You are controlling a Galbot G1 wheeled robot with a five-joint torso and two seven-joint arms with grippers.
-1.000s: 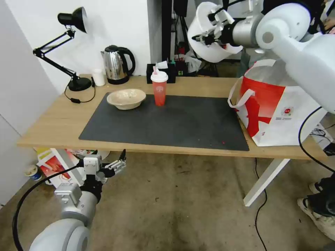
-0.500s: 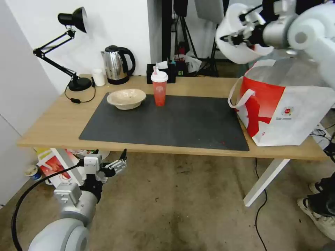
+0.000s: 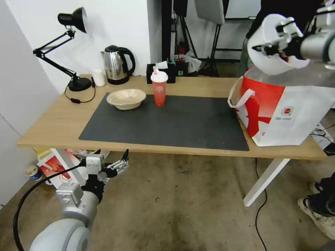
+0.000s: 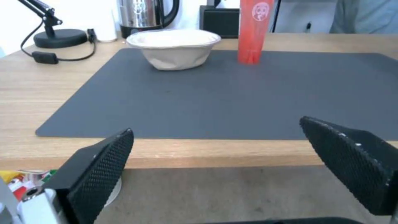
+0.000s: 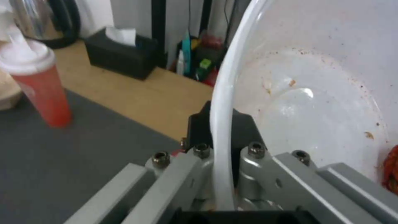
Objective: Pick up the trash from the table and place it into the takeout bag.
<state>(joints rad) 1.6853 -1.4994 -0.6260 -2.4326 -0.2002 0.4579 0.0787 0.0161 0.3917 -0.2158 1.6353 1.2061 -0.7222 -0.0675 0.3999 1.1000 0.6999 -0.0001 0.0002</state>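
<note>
My right gripper [image 3: 266,48] is shut on the rim of the large white plastic bowl [image 3: 275,45], held tilted in the air just above the open top of the takeout bag [image 3: 282,108] at the table's right end. Red scraps [image 5: 390,168] lie inside the white bowl [image 5: 315,102], whose rim is pinched by my right gripper [image 5: 219,137]. The red lidded cup [image 3: 159,88] and the beige bowl [image 3: 126,98] stand at the back of the dark mat [image 3: 167,122]. My left gripper [image 3: 111,161] hangs open in front of the table's front edge [image 3: 104,145].
A steel kettle [image 3: 117,64], a black desk lamp [image 3: 69,48], a small white cup [image 3: 98,77] and a black tissue box [image 3: 160,71] line the back of the table. Packages [image 3: 52,164] lie on the floor under the left end. A person's shoe [image 3: 319,212] is at far right.
My right arm has carried the white bowl rightward and a little down, from above the table's back edge to over the takeout bag. The left arm has barely moved.
</note>
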